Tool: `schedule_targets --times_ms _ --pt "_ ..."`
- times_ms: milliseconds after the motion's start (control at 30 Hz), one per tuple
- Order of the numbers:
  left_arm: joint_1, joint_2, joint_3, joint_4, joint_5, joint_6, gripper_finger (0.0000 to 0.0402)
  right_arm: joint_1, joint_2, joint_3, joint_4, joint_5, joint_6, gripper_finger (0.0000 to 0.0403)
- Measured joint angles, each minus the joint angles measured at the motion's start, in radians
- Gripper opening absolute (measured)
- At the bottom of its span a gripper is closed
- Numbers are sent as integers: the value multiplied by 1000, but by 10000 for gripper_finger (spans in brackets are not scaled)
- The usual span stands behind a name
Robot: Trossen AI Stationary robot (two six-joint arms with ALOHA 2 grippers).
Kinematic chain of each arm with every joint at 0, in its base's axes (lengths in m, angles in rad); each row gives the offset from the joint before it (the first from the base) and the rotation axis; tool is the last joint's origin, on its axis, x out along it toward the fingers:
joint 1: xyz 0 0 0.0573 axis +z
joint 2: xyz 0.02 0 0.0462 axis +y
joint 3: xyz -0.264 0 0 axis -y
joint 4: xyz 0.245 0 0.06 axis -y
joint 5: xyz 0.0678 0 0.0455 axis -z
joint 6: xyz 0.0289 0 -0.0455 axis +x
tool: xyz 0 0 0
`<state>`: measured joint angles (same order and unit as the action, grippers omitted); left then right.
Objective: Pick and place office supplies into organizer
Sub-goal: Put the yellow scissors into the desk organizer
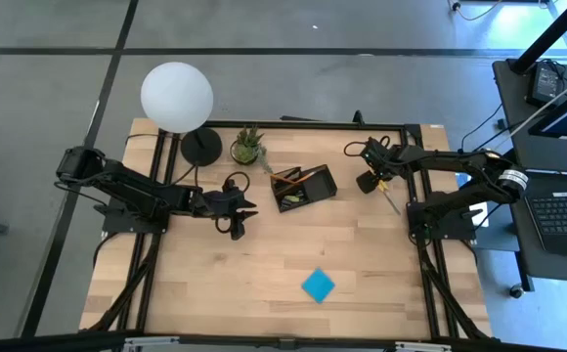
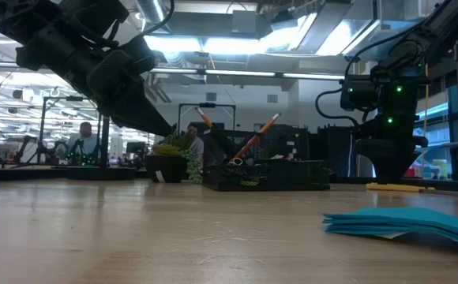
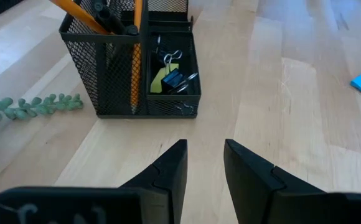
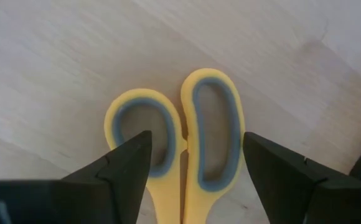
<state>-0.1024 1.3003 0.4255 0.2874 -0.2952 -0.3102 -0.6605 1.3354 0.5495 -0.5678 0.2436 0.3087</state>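
The black mesh organizer stands mid-table, holding orange pencils, black pens, clips and a yellow block. The yellow-handled scissors lie flat on the table at the right. My right gripper hangs open over their handle loops, pointing steeply down, one finger on each side. My left gripper hovers open and holding nothing, left of the organizer. A blue sticky-note pad lies flat near the front edge.
A lamp with a white globe and round black base stands at the back left, with a small potted plant beside it. Bare wood lies between the organizer and the blue pad. A person sits in the room beyond the table.
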Motion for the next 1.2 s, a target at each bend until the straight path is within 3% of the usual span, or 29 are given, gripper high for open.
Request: schedule_targets --times_ms 1200 --pt "0 0 0 0 -3 1 98 -4 47 5 -5 16 -6 253"
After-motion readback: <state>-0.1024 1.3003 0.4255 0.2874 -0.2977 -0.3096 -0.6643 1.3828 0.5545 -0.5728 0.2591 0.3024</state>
